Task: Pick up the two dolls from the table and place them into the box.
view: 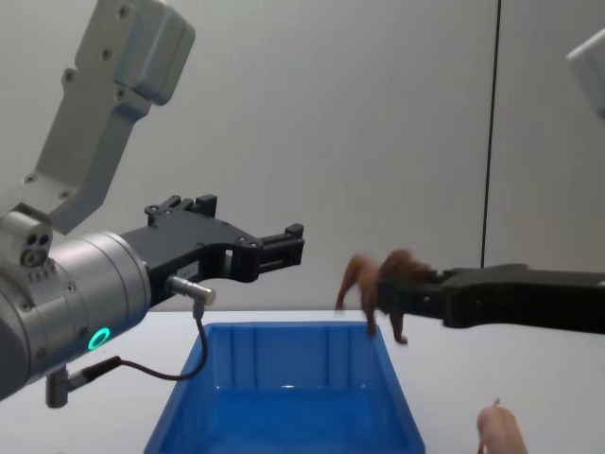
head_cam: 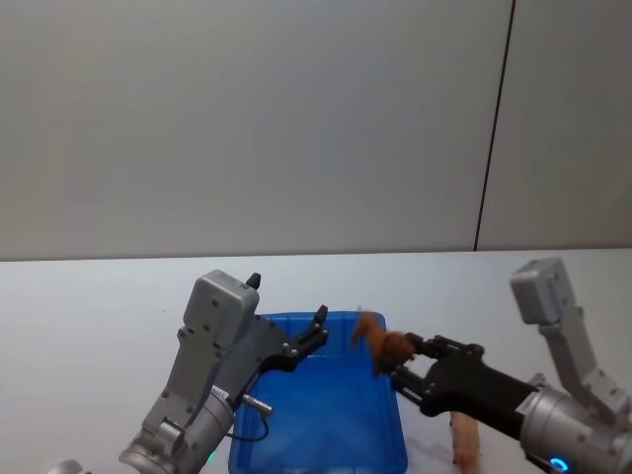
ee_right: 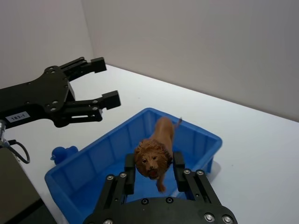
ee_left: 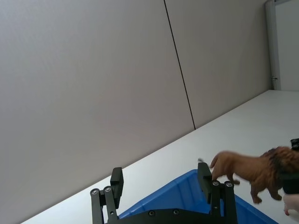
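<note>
Plain white tabletop (head_cam: 79, 316), bright blue ribbed plastic bin (head_cam: 326, 420) sitting on it. The left gripper (ee_left: 160, 179) is spread wide and empty above the bin. The right gripper (ee_right: 154, 165) is letting go of the reddish-brown toy lion (ee_right: 161, 137) over the bin's right edge. The small pale pink toy pig (view: 499, 430) is on the table just right of the bin.

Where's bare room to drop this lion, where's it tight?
The box floor is bare throughout. Crowded: left gripper open above its left side, right gripper letting go of the lion above its right rim, pink pig on the table beside it.
</note>
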{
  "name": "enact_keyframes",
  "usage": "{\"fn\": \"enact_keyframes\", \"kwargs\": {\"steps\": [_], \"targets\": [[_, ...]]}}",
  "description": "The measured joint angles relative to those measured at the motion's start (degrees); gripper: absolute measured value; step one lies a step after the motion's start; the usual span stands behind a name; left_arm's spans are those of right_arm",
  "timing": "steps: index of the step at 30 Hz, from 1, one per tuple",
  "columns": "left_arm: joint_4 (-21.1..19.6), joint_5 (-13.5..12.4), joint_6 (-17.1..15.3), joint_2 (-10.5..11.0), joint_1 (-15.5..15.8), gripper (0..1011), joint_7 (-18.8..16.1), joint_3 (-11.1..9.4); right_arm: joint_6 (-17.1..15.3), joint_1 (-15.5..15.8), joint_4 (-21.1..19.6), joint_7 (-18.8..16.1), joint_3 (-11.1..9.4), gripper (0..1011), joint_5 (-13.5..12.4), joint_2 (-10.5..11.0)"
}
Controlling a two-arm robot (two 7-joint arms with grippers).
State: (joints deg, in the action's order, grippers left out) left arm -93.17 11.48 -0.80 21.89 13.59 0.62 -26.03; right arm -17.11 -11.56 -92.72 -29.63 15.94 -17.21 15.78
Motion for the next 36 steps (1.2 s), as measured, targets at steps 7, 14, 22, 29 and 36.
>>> {"fn": "enact_keyframes", "kwargs": {"steps": [7, 14, 22, 29, 36], "targets": [[0.0, 0.0, 0.0, 0.0, 0.0, 1001, 0.0, 0.0, -0.92, -1.75, 2.21, -1.73, 1.25, 683, 0.42, -1.59], [0.0, 0.0, 0.0, 0.0, 0.0, 1001, 0.0, 0.0, -0.73, -2.41, 3.35, -1.91, 1.61, 850, 0.57, -1.96], [0.0, 0.0, 0.0, 0.0, 0.0, 1001, 0.0, 0.0, 0.7, -1.36, 3.08, -0.34, 0.42, 1001, -0.32, -0.15], [0.0, 0.0, 0.0, 0.0, 0.0, 1001, 0.0, 0.0, 1.5, 1.1, 1.57, 1.75, -1.02, 1001, -2.15, 2.26], [0.0, 0.0, 0.0, 0.0, 0.0, 1001, 0.0, 0.0, 1.5, 4.35, -0.17, 3.93, -2.09, 1001, -3.72, 4.67]]}}
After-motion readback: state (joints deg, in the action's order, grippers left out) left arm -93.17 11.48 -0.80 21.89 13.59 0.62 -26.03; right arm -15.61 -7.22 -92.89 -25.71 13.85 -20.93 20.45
